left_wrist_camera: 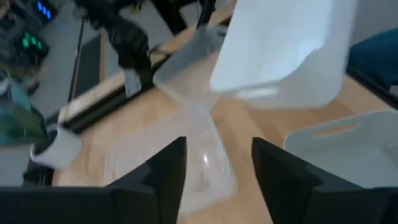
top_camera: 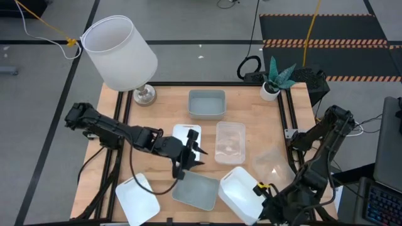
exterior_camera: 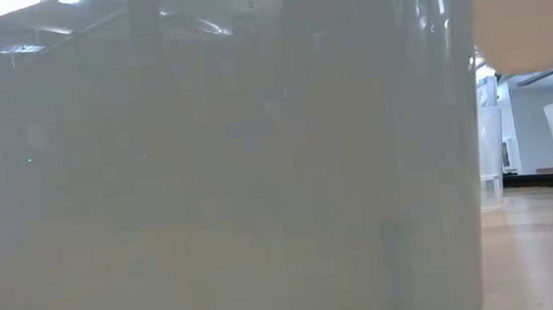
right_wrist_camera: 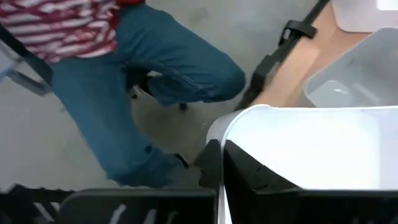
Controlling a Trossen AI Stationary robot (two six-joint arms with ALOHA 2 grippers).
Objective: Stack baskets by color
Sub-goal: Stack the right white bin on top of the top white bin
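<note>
My right gripper (top_camera: pixel 260 190) is shut on a white basket (top_camera: pixel 239 187) above the table's near right part. My left gripper (top_camera: pixel 188 157) hangs open over the table's middle with nothing between its fingers. In the left wrist view a clear basket (left_wrist_camera: pixel 193 155) lies below it. A grey-blue basket (top_camera: pixel 196 191) rests on its bottom at the near edge and fills the low view. A second white basket (top_camera: pixel 137 199) lies near left. Another grey-blue basket (top_camera: pixel 206 104) sits at the far middle, and a clear basket (top_camera: pixel 230 142) at the centre. My right gripper pinches the white basket's rim (right_wrist_camera: pixel 229 127) at one short end, the wall running between the two fingers, one inside and one outside. The fingers come from the table's near right side, slanting down. The basket is lifted clear and tilted, its open side up.
A big white lampshade (top_camera: pixel 119 51) stands at the far left corner and a small plant pot (top_camera: pixel 270 90) at the far right. Another clear basket (top_camera: pixel 271 162) lies at the right. A white piece (top_camera: pixel 186 132) lies beside my left arm. A seated person (right_wrist_camera: pixel 143 68) shows beyond the near edge.
</note>
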